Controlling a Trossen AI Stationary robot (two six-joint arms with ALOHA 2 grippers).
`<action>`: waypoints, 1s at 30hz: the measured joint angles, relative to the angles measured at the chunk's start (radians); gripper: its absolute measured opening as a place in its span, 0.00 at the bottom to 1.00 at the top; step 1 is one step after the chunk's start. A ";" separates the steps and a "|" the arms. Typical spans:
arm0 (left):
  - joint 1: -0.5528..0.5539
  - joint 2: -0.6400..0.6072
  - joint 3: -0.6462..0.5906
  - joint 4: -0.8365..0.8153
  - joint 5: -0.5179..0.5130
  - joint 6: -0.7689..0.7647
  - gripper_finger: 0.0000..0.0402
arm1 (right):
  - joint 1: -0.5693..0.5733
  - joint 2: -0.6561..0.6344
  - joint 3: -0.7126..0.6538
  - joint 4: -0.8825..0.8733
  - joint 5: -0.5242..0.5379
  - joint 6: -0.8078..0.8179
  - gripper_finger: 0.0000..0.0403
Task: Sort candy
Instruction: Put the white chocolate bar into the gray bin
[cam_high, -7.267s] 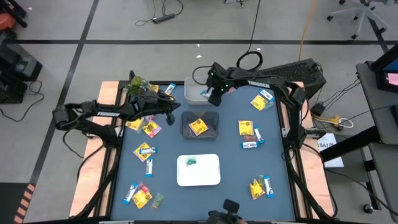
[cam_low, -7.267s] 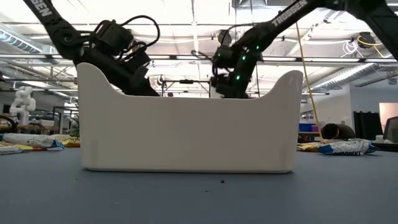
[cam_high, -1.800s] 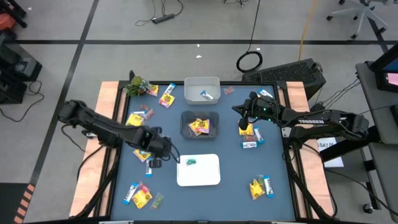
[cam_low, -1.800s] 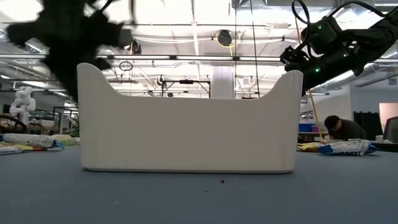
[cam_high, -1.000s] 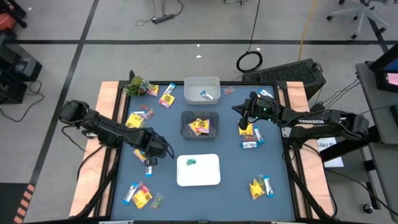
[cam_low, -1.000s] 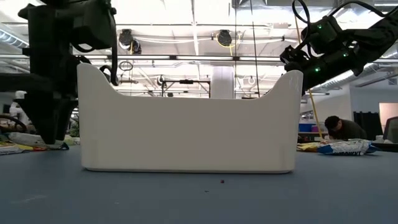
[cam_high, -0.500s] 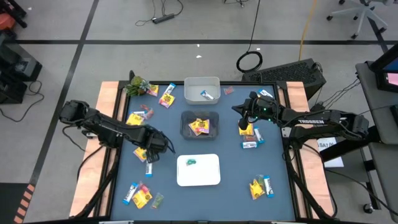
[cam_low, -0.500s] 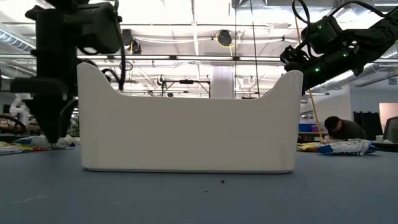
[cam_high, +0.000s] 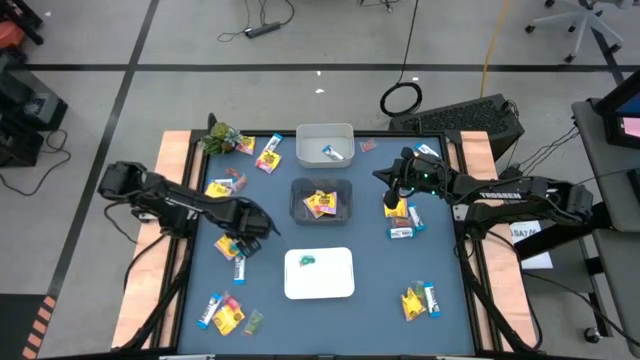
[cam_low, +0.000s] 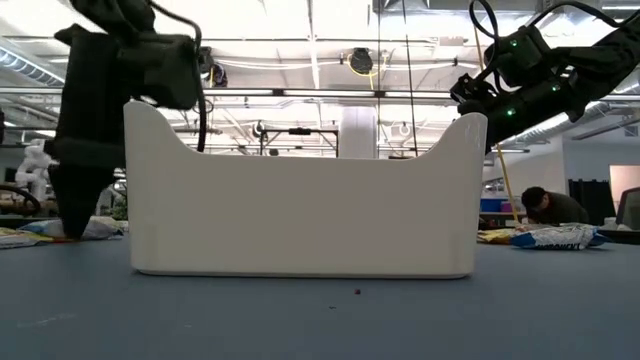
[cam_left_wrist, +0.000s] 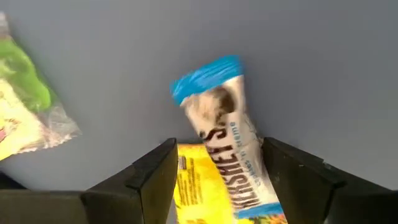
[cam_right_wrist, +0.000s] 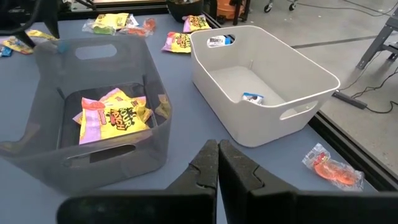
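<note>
My left gripper (cam_high: 240, 240) points down over a small heap of candy left of the white tray (cam_high: 345, 285). In its wrist view the open fingers stand on either side of a blue-and-white bar (cam_left_wrist: 221, 140) that lies across a yellow packet (cam_left_wrist: 196, 193) on the blue table. Whether they touch either one, I cannot tell. In the low view the left gripper (cam_low: 72, 225) reaches down to the table top. My right gripper (cam_right_wrist: 217, 163) is shut and holds nothing. It hangs right of the grey bin (cam_high: 320, 200) and waits there (cam_high: 385, 178).
The grey bin (cam_right_wrist: 93, 118) holds yellow packets. The white bin (cam_right_wrist: 261, 81) at the far edge holds a blue-and-white bar. A green piece lies in the white tray. More candy lies at the right (cam_high: 400, 215), near right (cam_high: 418, 300), near left (cam_high: 225, 313) and far left (cam_high: 268, 152). A green plant (cam_high: 222, 135) stands at the far left corner.
My left gripper has rolled about its own axis while pointing down. It has shifted toward the table's near edge and sunk onto the candy heap. The candy has stayed in place.
</note>
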 joint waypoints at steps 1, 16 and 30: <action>0.003 0.005 -0.006 0.008 0.000 0.000 0.60 | 0.000 0.000 0.000 -0.001 0.000 0.000 0.00; 0.005 0.011 -0.009 0.052 -0.054 0.091 0.25 | 0.000 0.000 0.000 -0.001 0.000 0.000 0.00; 0.065 0.013 0.126 0.036 -0.187 0.260 0.17 | 0.000 0.000 0.000 0.000 0.000 0.000 0.00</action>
